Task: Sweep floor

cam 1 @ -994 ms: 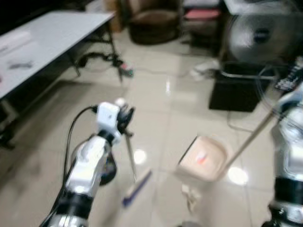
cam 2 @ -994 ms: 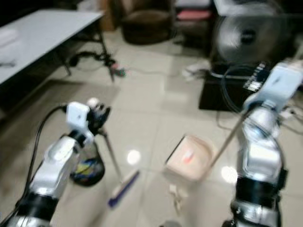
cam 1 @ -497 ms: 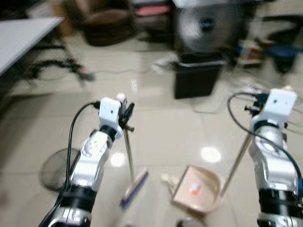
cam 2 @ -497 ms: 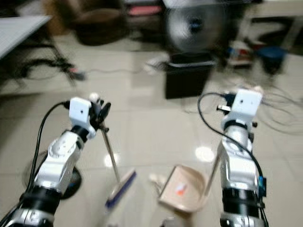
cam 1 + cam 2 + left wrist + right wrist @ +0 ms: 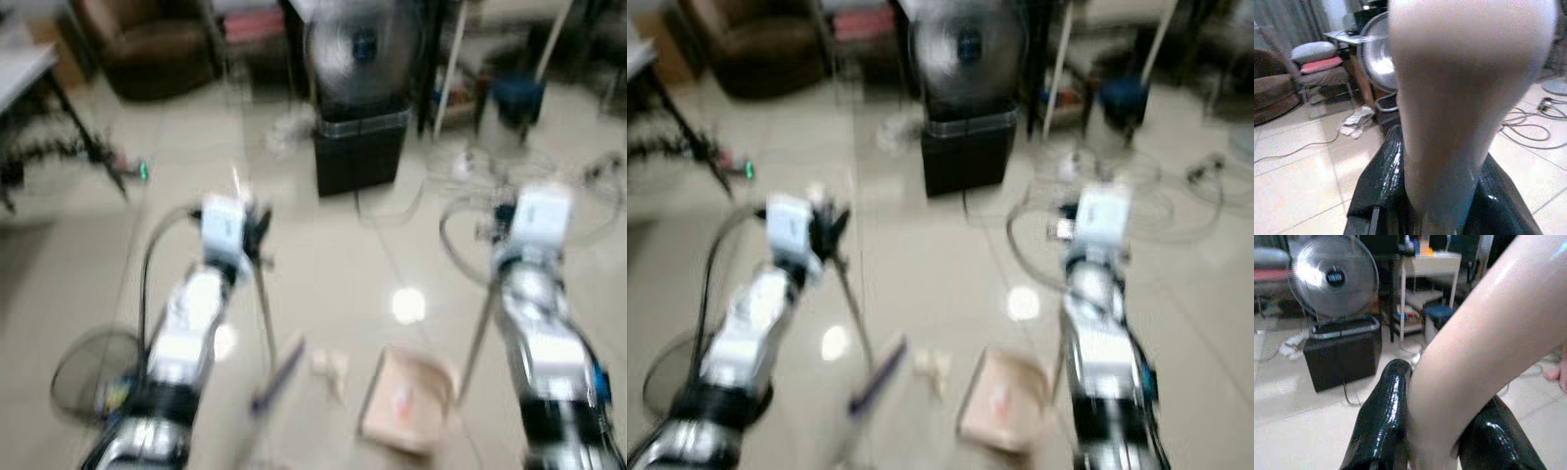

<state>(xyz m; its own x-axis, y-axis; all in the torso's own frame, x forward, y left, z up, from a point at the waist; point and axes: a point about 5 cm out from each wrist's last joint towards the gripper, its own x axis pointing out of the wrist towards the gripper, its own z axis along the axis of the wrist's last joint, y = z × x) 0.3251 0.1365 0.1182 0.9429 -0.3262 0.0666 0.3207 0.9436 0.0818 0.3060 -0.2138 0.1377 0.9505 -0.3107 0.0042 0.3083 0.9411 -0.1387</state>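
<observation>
Two tools sit in your grippers right now. Dustpan [image 5: 407, 406] lies on the tiled floor [image 5: 323, 284] between the arms, nearer your right; it's beige w/ a small reddish bit inside, too blurred to identify. Its long pale handle [image 5: 478, 338] slants up to the right gripper [image 5: 1066, 231], and in the right wrist view the two black fingers [image 5: 1382, 426] are clamped on that handle, one each side.

Broom [image 5: 279, 372] has a thin pale shaft [image 5: 263, 313] running down from the left gripper [image 5: 257, 233] to a bluish head touching the floor, just left of the dustpan. In the left wrist view the fingers [image 5: 1378, 196] are closed around the pale top of the broom handle, which blocks most of that pic.

Small pale crumpled scrap [image 5: 328, 367] lies on the floor between broom head and dustpan, apart from both; can't tell what it is.

Farther out: a black box-shaped bin [image 5: 361, 152] stands ahead w/ a round fan [image 5: 358, 44] right behind it. Contents of the bin not visible. Round dark mesh thing [image 5: 93, 367] sits on the floor by your left arm, partly hidden behind it. Brown armchair [image 5: 147, 44] at far left, loose cables [image 5: 460, 162] on the floor to the right. Both head views are motion-blurred, so fine detail is lost.
</observation>
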